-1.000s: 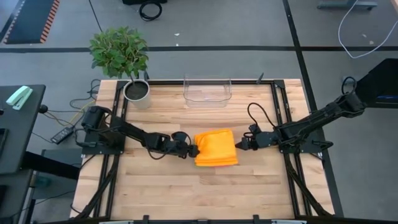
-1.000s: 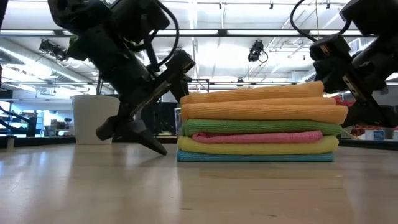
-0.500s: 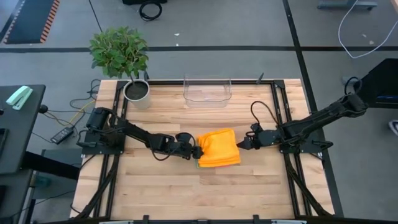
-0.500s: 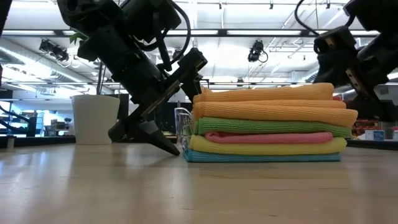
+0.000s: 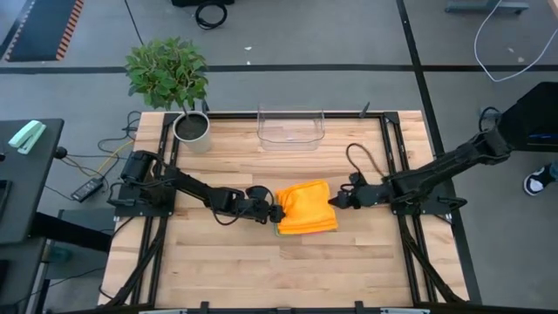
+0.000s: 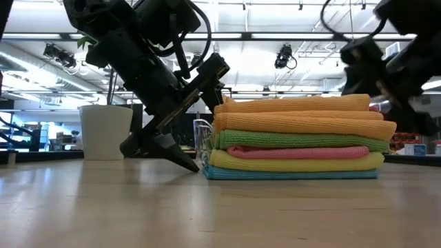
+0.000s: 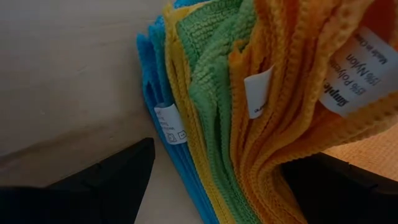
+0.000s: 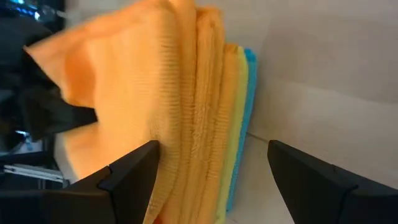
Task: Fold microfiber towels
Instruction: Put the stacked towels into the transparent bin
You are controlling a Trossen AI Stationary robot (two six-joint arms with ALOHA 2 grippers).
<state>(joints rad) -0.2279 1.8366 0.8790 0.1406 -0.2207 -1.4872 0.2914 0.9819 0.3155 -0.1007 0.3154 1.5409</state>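
Observation:
A stack of folded microfiber towels (image 5: pixel 306 208) lies in the middle of the table, its blue bottom towel (image 6: pixel 289 174) flat on the wood. From top to bottom it holds two orange, a green, a pink, a yellow and a blue. My left gripper (image 5: pixel 275 212) is open at the stack's left edge. One finger (image 6: pixel 180 158) is down on the table and the other (image 6: pixel 215 72) is up by the top towel. My right gripper (image 5: pixel 335 200) is open at the stack's right edge, a little above the table. My left gripper comes slanting down from the table's left with its open fingers astride the stack's left edge (image 7: pixel 205 106). The loose towel edges reach in between the fingers. The top orange towel's edge (image 7: pixel 292 162) lies against the upper finger (image 7: pixel 336 186). The stack rests flat on the table. My right gripper has the stack's right edge (image 8: pixel 205 112) before its open fingers; whether it touches the towels I cannot tell.
A clear plastic bin (image 5: pixel 290 127) stands at the table's far edge. A potted plant (image 5: pixel 191 127) stands at the far left corner. Bare wood lies between the stack and the near edge.
My left gripper has gone toward the table's right edge against the stack. The whole stack has slid a little to the right along the table and stayed stacked.

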